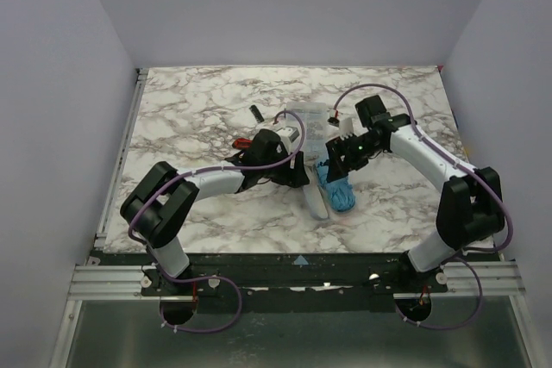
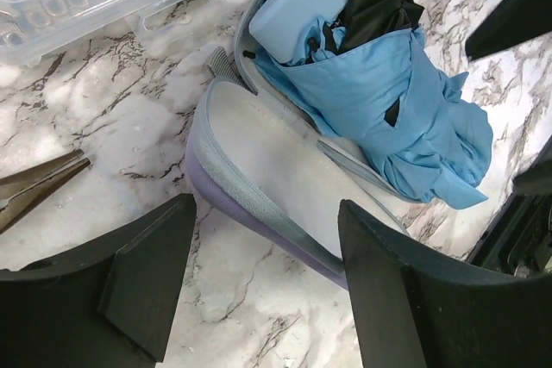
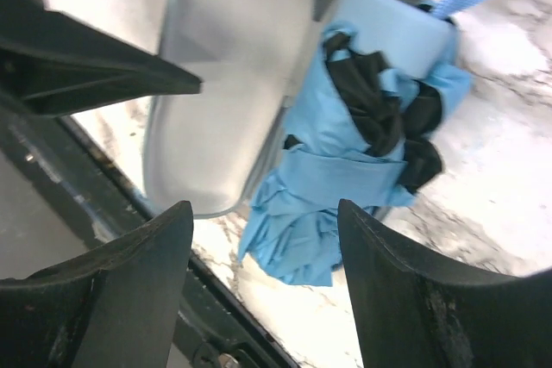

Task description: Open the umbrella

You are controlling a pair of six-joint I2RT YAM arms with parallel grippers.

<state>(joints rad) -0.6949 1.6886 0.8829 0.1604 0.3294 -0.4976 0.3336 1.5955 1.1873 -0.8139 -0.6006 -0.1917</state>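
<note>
Note umbrella (image 2: 388,101) lying folded in right half of open grey case (image 2: 276,152), band wrapped round canopy, apparently to keep it bundled. Find left pincer (image 2: 266,213) hovering above case's left edge, spread wide, gripping nothing. Find right pincer (image 3: 266,213) above case's right edge, likewise spread and empty, probably poised to seize the bundle.
</note>
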